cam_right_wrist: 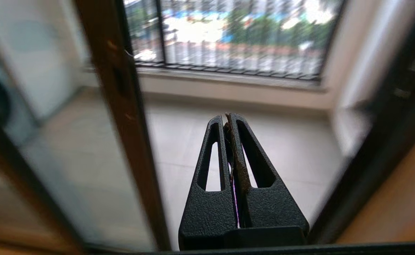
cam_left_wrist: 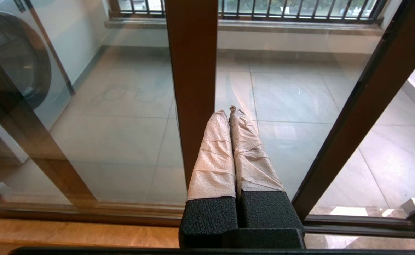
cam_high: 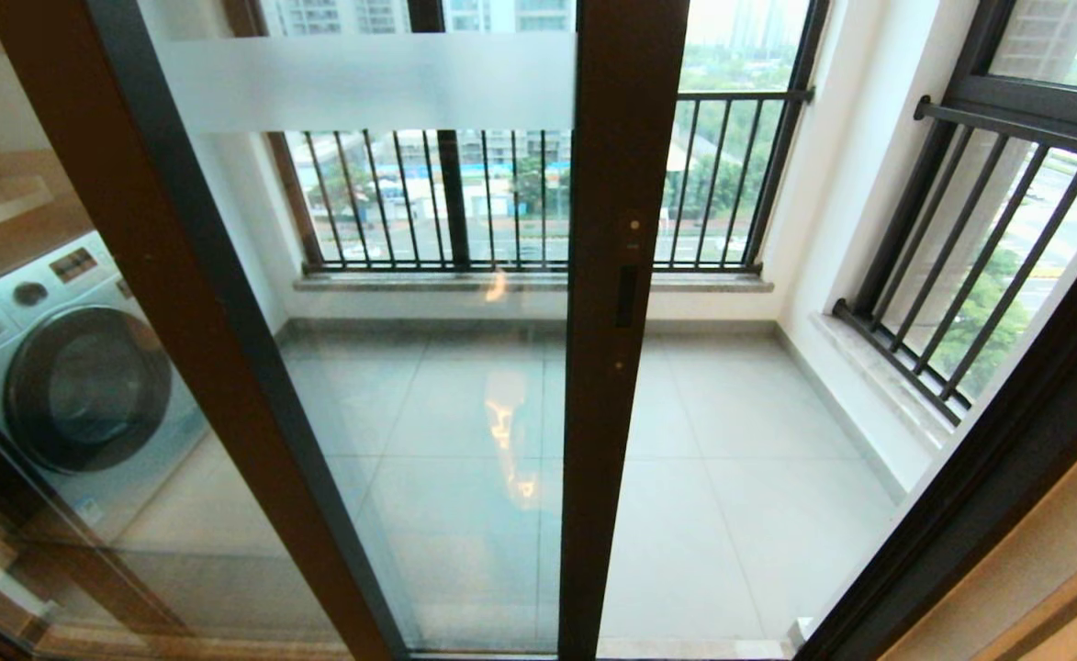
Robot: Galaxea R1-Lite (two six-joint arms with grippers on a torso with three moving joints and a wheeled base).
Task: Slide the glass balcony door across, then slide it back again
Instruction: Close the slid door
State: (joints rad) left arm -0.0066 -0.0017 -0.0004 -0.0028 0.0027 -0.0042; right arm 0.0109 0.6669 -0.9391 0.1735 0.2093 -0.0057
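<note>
Nearest to us, both grippers were visible only in their own wrist views; neither arm appeared in the head view. We kept the left gripper (cam_left_wrist: pixel 230 113) low near the door sill, its tape-wrapped fingers (cam_left_wrist: pixel 212 156) pressed together and holding nothing, which we judge to be a parked posture. The right gripper (cam_right_wrist: pixel 228 118) also had its black fingers together and empty. It pointed into the open gap to the right of the door stile, apart from the frame. We judge that closed fingers suit this task, since a narrow tip can hook the recessed handle or push on the stile.

Beyond the grippers stood the glass balcony door (cam_high: pixel 409 367). Its dark brown right-hand stile (cam_high: pixel 616 386) stood near the middle of the opening, leaving the right portion open onto the balcony floor (cam_high: pixel 731 477). The slim black handle slot (cam_high: pixel 627 296) sat in that stile at mid-height, and the frosted band (cam_high: pixel 364 81) ran across the glass near the top. We judge the door untouched at this point, with sliding not yet begun.

Behind the glass on the left stood a washing machine (cam_high: pixel 70 376). Farthest away, black-barred railings (cam_high: pixel 520 197) guarded the windows.
</note>
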